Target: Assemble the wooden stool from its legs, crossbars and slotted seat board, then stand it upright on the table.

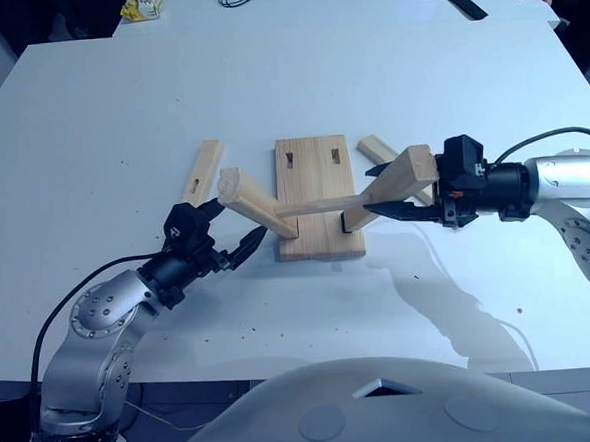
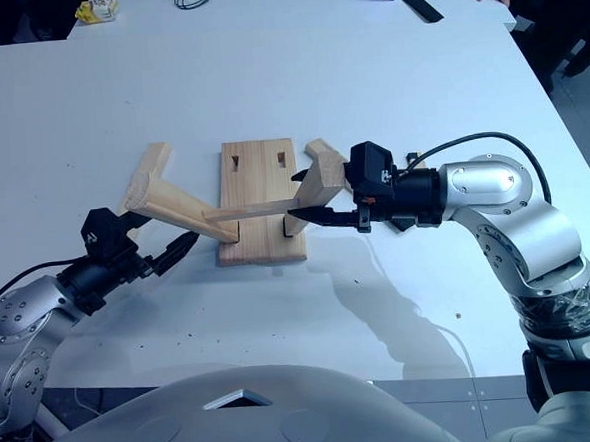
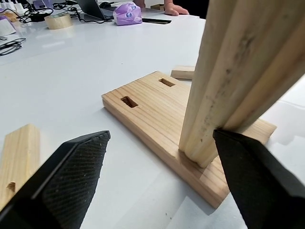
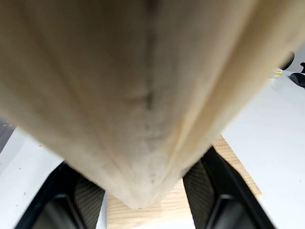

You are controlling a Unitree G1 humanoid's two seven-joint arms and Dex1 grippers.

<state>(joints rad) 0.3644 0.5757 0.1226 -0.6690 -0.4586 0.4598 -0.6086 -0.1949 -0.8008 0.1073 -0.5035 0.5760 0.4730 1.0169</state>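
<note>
The left gripper (image 1: 242,220) is gaping wide just left of the board (image 1: 311,160), beside the left leg (image 1: 252,199). The right gripper (image 1: 371,189) is clamping the right leg (image 1: 410,172) at the board's right edge. A crossbar (image 1: 319,205) is joining both legs over the board.

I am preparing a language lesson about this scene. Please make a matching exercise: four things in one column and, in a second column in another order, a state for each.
Things
1. board
2. left pincer
3. right pincer
4. crossbar

States
A. shut on a leg
B. joins two legs
C. has two empty slots
D. open

Pairs: 1-C, 2-D, 3-A, 4-B.
</note>
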